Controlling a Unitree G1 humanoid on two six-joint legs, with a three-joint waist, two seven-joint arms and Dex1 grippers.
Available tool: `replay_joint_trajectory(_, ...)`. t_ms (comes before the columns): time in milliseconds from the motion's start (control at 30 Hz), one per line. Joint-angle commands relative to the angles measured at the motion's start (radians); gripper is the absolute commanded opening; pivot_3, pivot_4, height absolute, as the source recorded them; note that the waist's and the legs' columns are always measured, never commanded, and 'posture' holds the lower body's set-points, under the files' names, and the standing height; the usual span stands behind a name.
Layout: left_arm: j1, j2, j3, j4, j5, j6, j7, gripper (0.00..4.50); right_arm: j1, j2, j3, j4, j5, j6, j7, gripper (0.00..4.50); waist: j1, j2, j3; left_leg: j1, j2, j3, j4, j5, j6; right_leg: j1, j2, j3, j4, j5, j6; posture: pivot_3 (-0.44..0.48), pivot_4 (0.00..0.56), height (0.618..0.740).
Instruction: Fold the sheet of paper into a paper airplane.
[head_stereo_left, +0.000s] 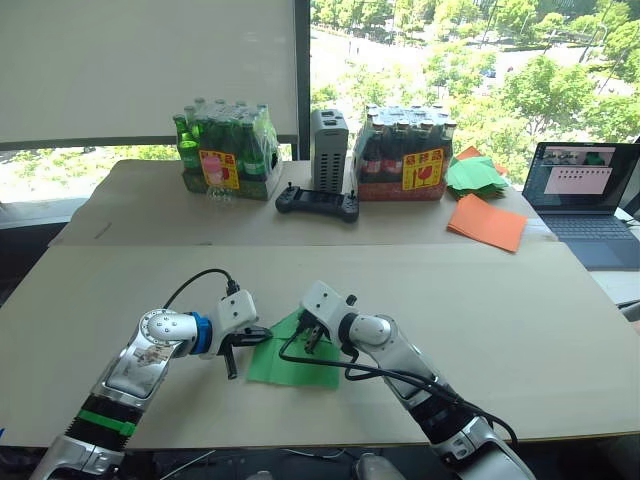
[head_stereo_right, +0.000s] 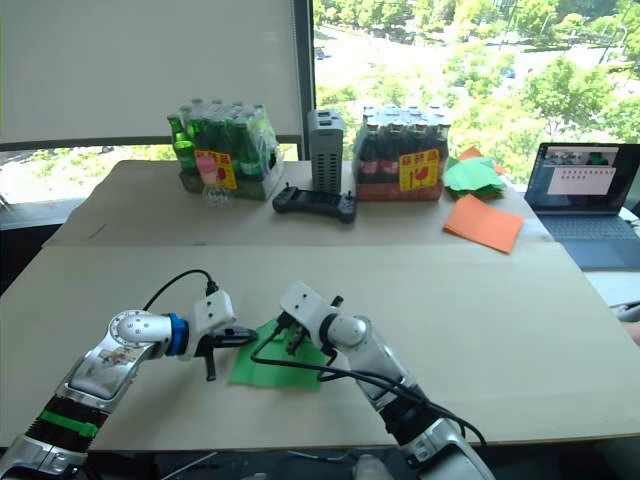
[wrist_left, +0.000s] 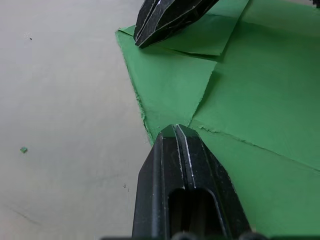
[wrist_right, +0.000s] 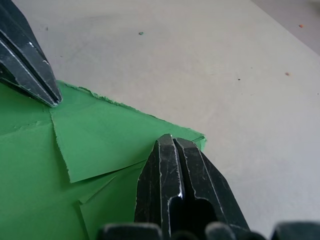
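Lying flat on the near surface (head_stereo_left: 520, 330), at about six o'clock in the head view, the paper airplane (head_stereo_left: 285, 365) is as yet a partly folded bright green sheet with corner flaps turned in and rough torn edges. Both claws are over it, apart from each other. The left claw (head_stereo_left: 243, 345) reaches in from nine o'clock, its two black fingers pressed together with nothing between them, tips resting on the sheet's left edge, as the left wrist view shows (wrist_left: 176, 131). The right claw (head_stereo_left: 310, 335) comes from three o'clock, its fingers likewise drawn together and holding nothing, tips down on the paper close to a folded corner (wrist_right: 172, 140). In each wrist view the other claw's closed tip touches the same sheet a little apart.

Toward twelve o'clock, on the far surface, stand a shrink-wrapped pack of green bottles (head_stereo_left: 225, 150) and a pack of dark bottles (head_stereo_left: 403, 152), with a grey box (head_stereo_left: 329, 148) upright between them and a black handheld controller (head_stereo_left: 316, 204) lying just in front of the box. At about two o'clock a heap of green folded papers (head_stereo_left: 476, 174) sits beside the dark bottles, an orange sheet (head_stereo_left: 487, 221) lies near it, and an open laptop (head_stereo_left: 588, 200) stands at the right edge.
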Motion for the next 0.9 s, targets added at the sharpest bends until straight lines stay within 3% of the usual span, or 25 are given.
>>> replay_joint_trajectory(33, 0.059, 0.046, -0.016, 0.011, 0.018, 0.046, -0.012, 0.02, 0.000, 0.000, -0.002, 0.008, -0.002, 0.011, 0.002, 0.00, 0.000, 0.000, 0.000, 0.000, 0.000, 0.000, 0.000, 0.000, 0.000, 0.000, 0.000, 0.000, 0.000, 0.000, 0.000, 0.000, 0.150, 0.740)
replay_joint_trajectory(333, 0.088, 0.095, 0.020, 0.003, -0.006, 0.049, -0.002, 0.02, -0.005, 0.002, -0.002, 0.015, -0.001, 0.004, 0.004, 0.00, 0.000, 0.000, 0.000, 0.001, 0.000, 0.001, -0.001, 0.000, 0.000, 0.000, 0.000, 0.000, 0.000, 0.000, 0.000, 0.000, 0.150, 0.740)
replay_joint_trajectory(533, 0.057, 0.080, 0.064, -0.017, -0.044, 0.064, 0.019, 0.02, -0.010, 0.003, -0.013, 0.001, 0.003, -0.007, 0.000, 0.00, 0.000, 0.000, 0.000, 0.001, 0.000, 0.001, -0.001, 0.000, 0.000, 0.000, 0.000, 0.000, 0.000, 0.000, 0.000, 0.000, 0.150, 0.740)
replay_joint_trajectory(700, -0.050, 0.051, 0.154, -0.068, -0.188, 0.151, 0.000, 0.02, -0.041, 0.019, -0.087, -0.112, 0.065, 0.024, 0.013, 0.00, 0.004, -0.001, 0.003, -0.005, 0.000, -0.001, 0.000, 0.000, -0.001, -0.005, 0.000, -0.001, 0.000, 0.000, 0.000, 0.000, 0.150, 0.740)
replay_joint_trajectory(900, -0.080, 0.002, 0.102, -0.046, -0.195, 0.127, -0.005, 0.02, -0.051, 0.018, -0.163, -0.261, 0.143, 0.139, 0.027, 0.00, 0.006, -0.001, 0.003, -0.010, 0.000, -0.001, 0.000, 0.000, -0.001, -0.008, 0.000, -0.001, -0.002, 0.000, -0.001, 0.000, 0.150, 0.740)
